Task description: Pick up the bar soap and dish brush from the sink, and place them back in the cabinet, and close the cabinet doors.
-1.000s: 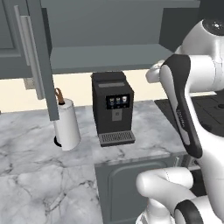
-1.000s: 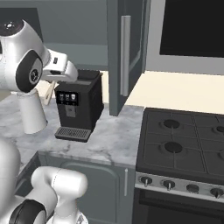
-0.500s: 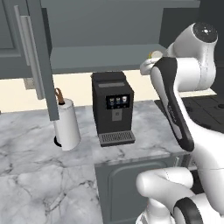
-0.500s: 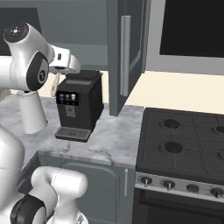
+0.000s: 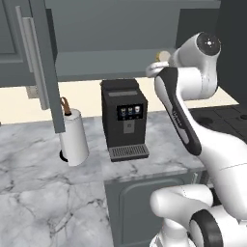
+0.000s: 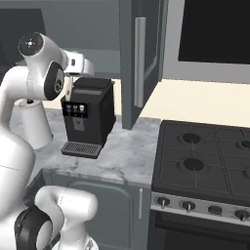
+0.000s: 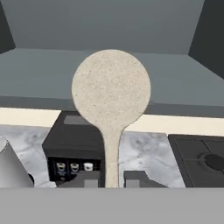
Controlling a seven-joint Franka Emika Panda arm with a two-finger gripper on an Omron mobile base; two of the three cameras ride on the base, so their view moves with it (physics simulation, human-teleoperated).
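Observation:
My gripper (image 7: 111,177) is shut on the thin pale handle of the dish brush (image 7: 111,87), whose round cream head stands up in front of the open cabinet. In the left base view the brush head (image 5: 164,56) sits at the front edge of the cabinet's grey inner shelf (image 5: 106,67), with the gripper (image 5: 155,67) just below it. The shelf (image 7: 43,74) looks bare in the hand view. Both cabinet doors stand open: the left door (image 5: 41,62) and the right door (image 6: 139,58) with its silver bar handle. The bar soap and the sink are out of view.
A black coffee machine (image 5: 124,118) stands on the marble counter right under the gripper. A white paper towel roll (image 5: 73,137) stands to its left. A dark stove (image 6: 205,161) lies to the right of the counter.
The arm has lifted the hand and the brush up and in toward the cabinet, from above the coffee machine to shelf height. The grip stays shut.

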